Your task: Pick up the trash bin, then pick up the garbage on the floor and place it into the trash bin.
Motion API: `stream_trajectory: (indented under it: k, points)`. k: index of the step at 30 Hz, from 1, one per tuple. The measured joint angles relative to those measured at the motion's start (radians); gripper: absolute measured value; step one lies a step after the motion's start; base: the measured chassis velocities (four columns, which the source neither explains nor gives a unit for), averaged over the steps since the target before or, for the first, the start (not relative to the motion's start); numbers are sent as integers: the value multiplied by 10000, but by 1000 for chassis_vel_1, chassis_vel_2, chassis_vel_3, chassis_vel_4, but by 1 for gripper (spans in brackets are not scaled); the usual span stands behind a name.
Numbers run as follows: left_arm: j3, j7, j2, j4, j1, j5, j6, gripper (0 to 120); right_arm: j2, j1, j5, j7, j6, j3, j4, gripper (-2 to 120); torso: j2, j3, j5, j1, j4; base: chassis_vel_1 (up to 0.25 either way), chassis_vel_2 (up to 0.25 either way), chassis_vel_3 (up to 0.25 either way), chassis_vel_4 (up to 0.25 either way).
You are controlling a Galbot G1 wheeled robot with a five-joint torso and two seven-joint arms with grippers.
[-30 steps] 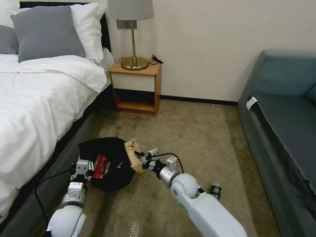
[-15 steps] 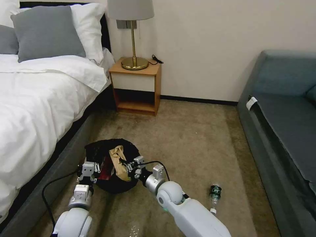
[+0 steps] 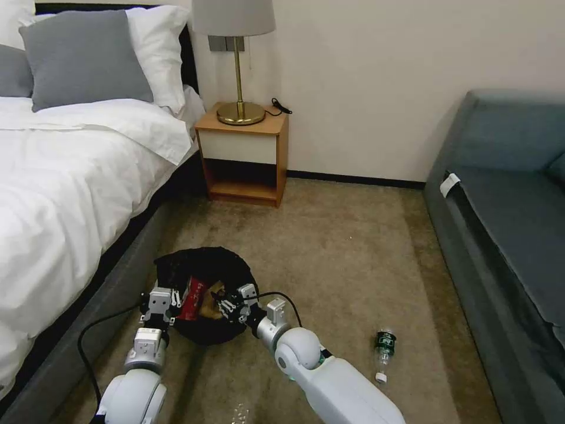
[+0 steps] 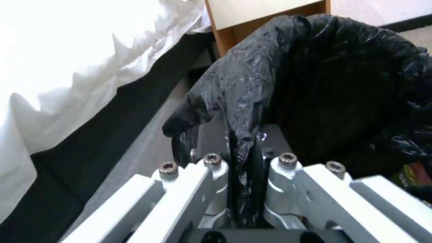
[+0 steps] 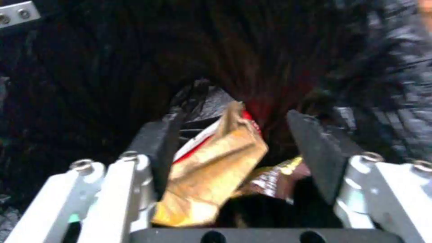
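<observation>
From my head camera, my left arm reaches forward and low beside the bed (image 3: pixel 65 194), and my left claw (image 3: pixel 160 299) pinches the near-left rim of the trash bin (image 3: pixel 203 268), which sits just above the carpet (image 3: pixel 353 253). My right arm stretches forward and bends leftward across my front, so my right claw (image 3: pixel 231 305) hangs over the bin's near-right edge, pointing into it. Inside the bin I see the red-and-white packet (image 3: pixel 194 291) and the tan scrap (image 3: pixel 213 297) beside it. The small clear bottle (image 3: pixel 384 347) lies on the carpet well to the right, near the sofa (image 3: pixel 512 194). From my left wrist, my left claw (image 4: pixel 243 158) is closed tight, with a fold of the bin's black bag (image 4: pixel 315 84) squeezed between its fingers; the bed's white sheet (image 4: pixel 67 60) hangs alongside. From my right wrist, my right claw (image 5: pixel 238 145) stands wide open inside the dark bag (image 5: pixel 112 60), gripping nothing; the tan scrap (image 5: pixel 211 168) lies loose between its fingers (image 5: pixel 317 148), resting over the red-and-white packet (image 5: pixel 198 138) and the gold-brown wrapper (image 5: pixel 274 177).
</observation>
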Motion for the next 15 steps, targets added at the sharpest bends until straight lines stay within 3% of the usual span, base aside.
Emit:
stream_trajectory:
  k: [1, 8, 15]
  points:
    - [0, 0, 0, 0, 0, 0, 0, 6, 0, 0, 0, 0, 0, 0, 0, 64, 0, 0, 0, 0, 0, 0, 0, 0, 0]
    - [-75, 0, 78, 241, -51, -3, -29, 6, -489, -204, -145, -41, -131, 251, 340, 94, 0, 0, 0, 0, 0, 0, 0, 0, 0]
    - [-126, 0, 104, 460, -158, -22, -95, 6, -786, -581, -393, 71, -44, 806, 516, 100, -1, 0, 1, 0, 0, 0, 0, 0, 0]
